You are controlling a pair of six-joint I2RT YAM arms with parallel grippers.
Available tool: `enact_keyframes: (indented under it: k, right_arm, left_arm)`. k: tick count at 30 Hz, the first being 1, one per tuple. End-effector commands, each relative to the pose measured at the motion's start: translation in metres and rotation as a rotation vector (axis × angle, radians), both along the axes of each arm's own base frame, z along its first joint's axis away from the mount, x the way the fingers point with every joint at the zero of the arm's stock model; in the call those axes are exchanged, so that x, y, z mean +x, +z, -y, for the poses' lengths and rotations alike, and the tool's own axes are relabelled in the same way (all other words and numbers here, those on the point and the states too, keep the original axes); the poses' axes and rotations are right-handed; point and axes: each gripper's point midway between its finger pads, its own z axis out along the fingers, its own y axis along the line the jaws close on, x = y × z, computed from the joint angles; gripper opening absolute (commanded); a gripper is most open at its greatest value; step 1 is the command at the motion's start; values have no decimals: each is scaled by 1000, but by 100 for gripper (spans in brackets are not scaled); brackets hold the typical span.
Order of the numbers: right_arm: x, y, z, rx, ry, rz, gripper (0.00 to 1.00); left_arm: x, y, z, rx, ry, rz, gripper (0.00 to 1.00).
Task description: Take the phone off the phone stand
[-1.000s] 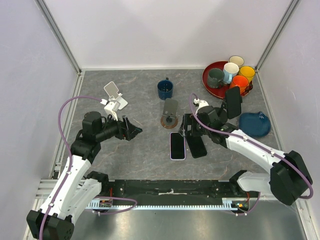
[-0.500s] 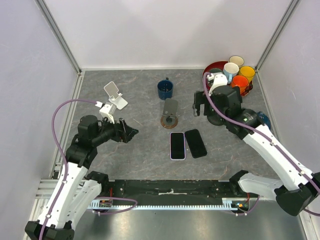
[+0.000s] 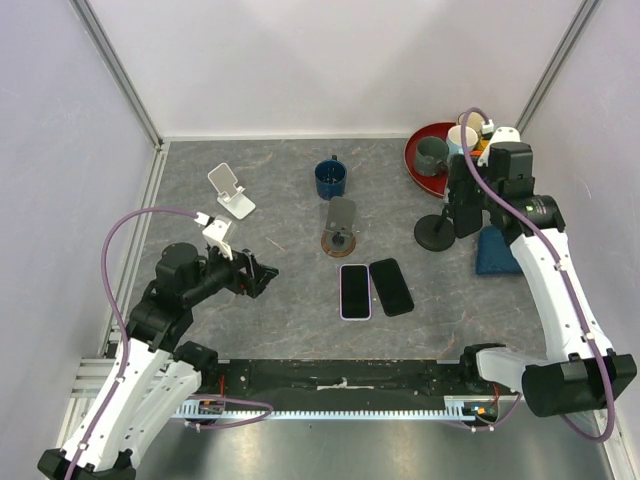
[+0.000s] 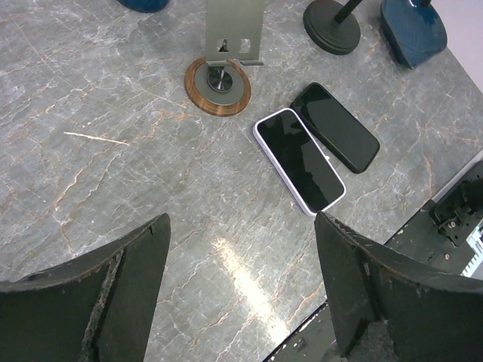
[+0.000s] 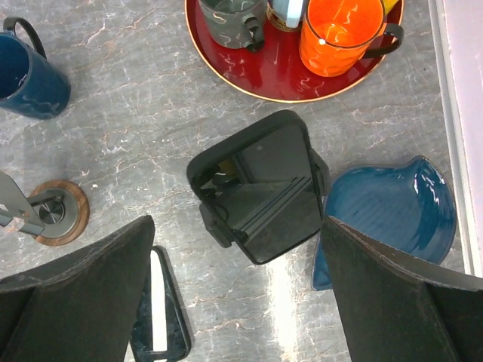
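A black phone (image 5: 275, 154) sits tilted in the clamp of a black phone stand (image 3: 434, 233) at the right of the table, just in front of the red tray. My right gripper (image 5: 235, 220) hangs open above it, and in the right wrist view the phone lies between and below the two fingers, untouched. From the top view the right gripper (image 3: 466, 192) covers most of the phone. My left gripper (image 3: 262, 275) stands open and empty over bare table at the left, its left wrist view (image 4: 241, 219) facing the middle.
Two phones lie flat side by side, one pale-edged (image 3: 355, 291) and one black (image 3: 391, 286). Behind them are a wood-based stand (image 3: 340, 230), a blue mug (image 3: 331, 178) and a white stand (image 3: 230, 190). A red tray (image 3: 417, 160) holds cups; a blue dish (image 5: 392, 207) lies right of the black stand.
My right arm has lifted away from the flat phones and swung right, ending over the phone on the black stand. My left arm has drawn back slightly toward its base.
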Motion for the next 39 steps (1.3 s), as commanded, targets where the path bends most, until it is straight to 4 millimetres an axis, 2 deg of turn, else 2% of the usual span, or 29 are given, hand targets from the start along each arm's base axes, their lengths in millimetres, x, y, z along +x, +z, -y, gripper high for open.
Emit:
enact_keyframes:
  k: [1, 4, 9, 12, 13, 16, 23, 27, 34, 35, 36, 37, 38, 39]
  right_arm:
    - [15, 17, 2, 86, 17, 97, 98]
    - [19, 12, 10, 57, -9, 113, 98]
    - [20, 8, 5, 68, 2, 118, 98]
    - [18, 7, 12, 22, -58, 126, 98]
    - [17, 7, 21, -12, -106, 131, 98]
    - [18, 11, 24, -35, -130, 140, 98]
    - [32, 1, 7, -29, -30, 103, 98]
    - [38, -2, 6, -67, 16, 75, 98]
    - [45, -1, 19, -30, 44, 54, 98]
    - [46, -2, 26, -23, 35, 54, 98]
    - [47, -3, 25, -14, 44, 55, 98]
    - [48, -6, 13, 18, 110, 50, 98]
    - [49, -8, 20, 34, 103, 48, 98]
    - [50, -10, 18, 44, 116, 44, 98]
  left_arm:
    - [-2, 0, 0, 35, -20, 48, 84]
    - [-5, 0, 4, 34, -39, 50, 84]
    - [-7, 0, 6, 32, -50, 52, 84]
    - [-7, 1, 6, 32, -52, 52, 84]
    - [-7, 0, 6, 32, -52, 51, 84]
    - [-7, -1, 6, 34, -52, 47, 84]
    - [-7, -3, 6, 36, -52, 41, 84]
    - [-7, -3, 7, 37, -57, 38, 84]
    - [-9, -6, 12, 42, -81, 25, 84]
    - [-9, -7, 13, 43, -87, 25, 84]
    - [-10, -6, 13, 42, -90, 26, 84]
    - [-10, -7, 14, 41, -93, 24, 84]
    - [-10, -7, 15, 42, -96, 23, 84]
    - [-10, -7, 15, 42, -96, 23, 84]
